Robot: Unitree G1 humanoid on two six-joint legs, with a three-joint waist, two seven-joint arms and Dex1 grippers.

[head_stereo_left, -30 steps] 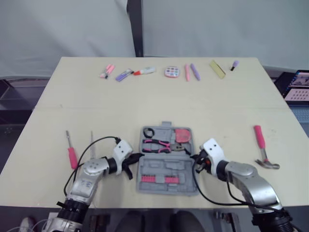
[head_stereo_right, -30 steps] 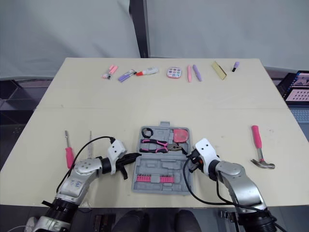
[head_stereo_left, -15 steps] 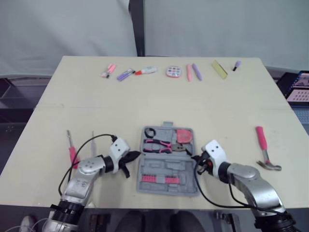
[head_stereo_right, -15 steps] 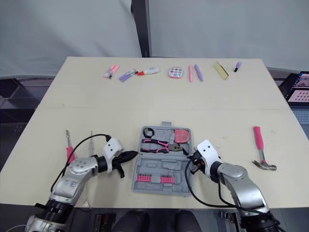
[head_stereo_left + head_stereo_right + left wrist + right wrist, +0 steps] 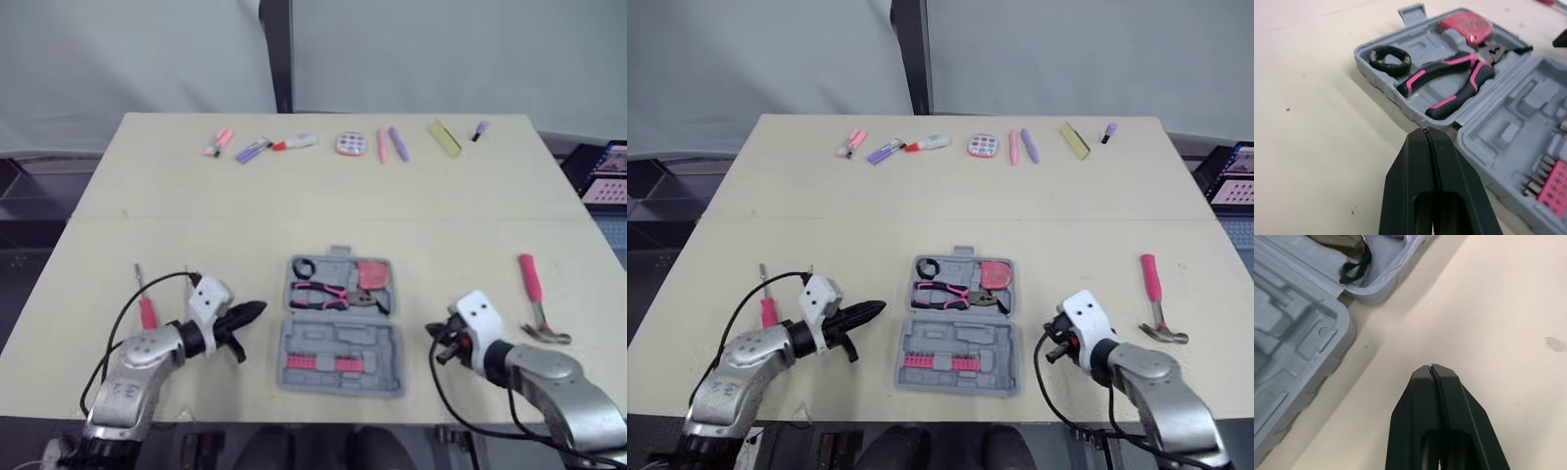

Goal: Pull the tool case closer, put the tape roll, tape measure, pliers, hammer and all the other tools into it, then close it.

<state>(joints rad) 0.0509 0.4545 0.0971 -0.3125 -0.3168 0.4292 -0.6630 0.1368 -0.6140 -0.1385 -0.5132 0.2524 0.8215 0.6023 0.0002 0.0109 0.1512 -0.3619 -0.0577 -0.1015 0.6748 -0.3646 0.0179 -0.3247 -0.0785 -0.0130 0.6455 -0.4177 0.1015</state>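
On the near half of the pale counter the grey tool case lies open, its position unchanged from one second earlier. Both end effectors have drawn off it. The left end effector, which had been touching the case's left edge, now sits apart to that side with its fingers clenched together on nothing. The right end effector, earlier at the case's right edge, now lies between the case and the hammer, likewise pressed closed and empty. The hammer rests on the counter well to the right of the case, outside it. In the far half of the case lie the pink-and-black pliers, with the pink tape measure at the right corner and the black tape roll at the left corner. A pink-handled screwdriver lies on the counter beside the left arm. A row of small items lines the far edge.
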